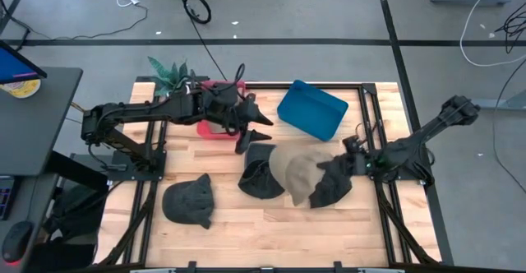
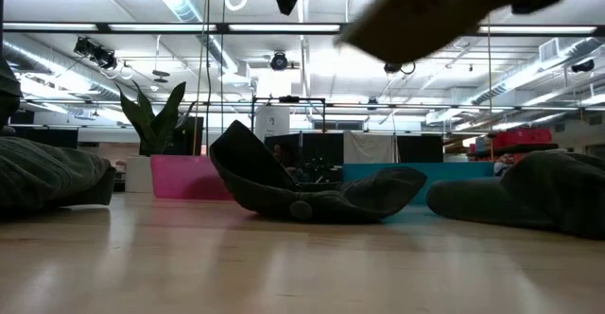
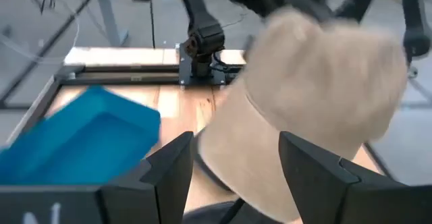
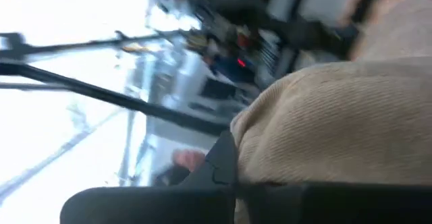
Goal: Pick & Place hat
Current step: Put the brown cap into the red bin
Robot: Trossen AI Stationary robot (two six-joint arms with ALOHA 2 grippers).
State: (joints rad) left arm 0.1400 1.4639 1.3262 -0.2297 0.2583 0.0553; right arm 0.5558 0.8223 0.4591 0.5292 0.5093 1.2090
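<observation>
Progress: the beige hat point(image 1: 300, 173) is off the bench point(image 1: 271, 224) and in the air, so by the look of it the pick is done and the placing is left; no hat shows in either bin.
Dark hat, front left: a grey hat point(image 1: 187, 201) lies on the bench towards its front-left corner, untouched.
Dark hats, middle: one black hat point(image 1: 260, 173) lies mid-bench, another point(image 1: 333, 184) lies nearer the right edge, half under the beige one.
Right gripper point(image 1: 352, 162): its jaws are closed on the beige hat's edge, the cloth pressed against a finger point(image 4: 223, 163) in the right wrist view.
Left gripper point(image 1: 256, 125): it hangs above the bench behind the black hat, jaws spread and empty; the beige hat point(image 3: 317, 96) hangs beyond its fingers point(image 3: 169, 170), apart from them.
Bins: a pink bin point(image 1: 215, 108) and a blue bin point(image 1: 312, 108) stand along the far edge.
</observation>
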